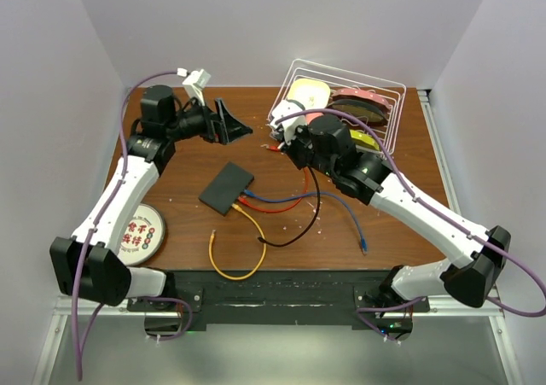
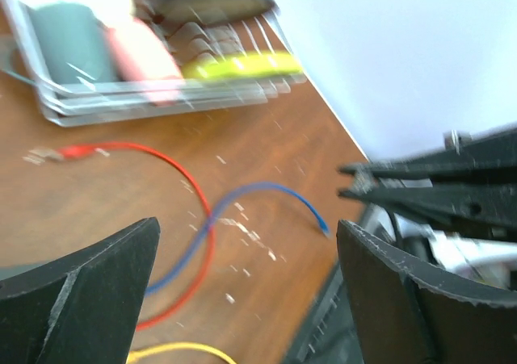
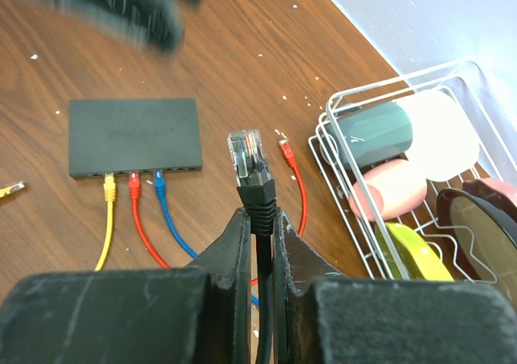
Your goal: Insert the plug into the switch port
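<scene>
**Right fingers (image 3: 234, 255) clamped just under plug (image 3: 245, 150); insertion not yet begun**

Left fingers (image 2: 89, 291) are spread and empty. The switch (image 3: 133, 134) lies on the tabletop (image 3: 242, 49), three cables (image 3: 136, 219) already seated; the plug must be brought down and aligned with a free port (image 3: 182, 169).

Left gripper (image 3: 121, 9) blurred, cut by top edge; basket (image 2: 81, 114) smeared
</scene>
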`<state>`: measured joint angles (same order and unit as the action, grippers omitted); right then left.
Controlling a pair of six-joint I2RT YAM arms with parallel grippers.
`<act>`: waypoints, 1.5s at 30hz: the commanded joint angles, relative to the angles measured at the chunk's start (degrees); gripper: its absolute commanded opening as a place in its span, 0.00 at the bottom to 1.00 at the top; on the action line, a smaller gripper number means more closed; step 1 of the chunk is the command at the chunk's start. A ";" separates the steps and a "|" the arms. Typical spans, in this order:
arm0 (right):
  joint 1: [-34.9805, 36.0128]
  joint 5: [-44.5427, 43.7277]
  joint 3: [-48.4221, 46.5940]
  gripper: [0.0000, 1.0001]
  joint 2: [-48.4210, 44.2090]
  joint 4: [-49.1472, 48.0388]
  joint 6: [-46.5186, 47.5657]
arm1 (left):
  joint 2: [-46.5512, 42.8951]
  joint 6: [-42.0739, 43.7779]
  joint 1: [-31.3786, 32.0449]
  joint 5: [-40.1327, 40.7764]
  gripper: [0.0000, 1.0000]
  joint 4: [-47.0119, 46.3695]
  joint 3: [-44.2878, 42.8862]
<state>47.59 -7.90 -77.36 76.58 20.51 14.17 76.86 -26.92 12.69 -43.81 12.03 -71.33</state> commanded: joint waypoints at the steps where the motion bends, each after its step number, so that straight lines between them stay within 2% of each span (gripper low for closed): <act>1: 0.04 1.13 -0.33 0.00 -2.13 -1.53 -1.17 | -3.03 1.42 -1.44 9.25 0.97 -3.33 0.40; 7: 0.04 2.54 -0.33 0.00 -0.21 -1.71 -2.57 | -1.72 3.53 -1.79 18.48 0.98 -2.89 1.54; 12: -0.04 5.52 -0.42 0.00 2.78 -2.23 -4.59 | 0.74 4.68 -1.70 22.71 0.98 -3.24 3.74; 21: -4.43 16.77 2.91 0.00 7.97 -7.50 -10.12 | 5.22 5.21 -1.70 28.24 0.98 -7.28 9.36; 30: -9.27 24.60 6.70 0.00 15.17 -13.21 -13.73 | 10.93 4.51 -3.28 30.36 1.00 -15.28 17.53; 39: -9.71 27.50 6.43 0.00 23.61 -15.59 -16.20 | 17.00 2.84 -4.34 31.86 1.00 -24.85 25.53; 45: -9.71 30.75 6.26 0.00 29.41 -15.68 -15.23 | 17.53 3.27 -4.95 30.90 0.97 -26.36 28.00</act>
<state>37.85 19.16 -70.76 104.38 7.64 -0.91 94.54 -23.46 8.73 -12.60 -8.75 -44.42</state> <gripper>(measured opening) 0.081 0.980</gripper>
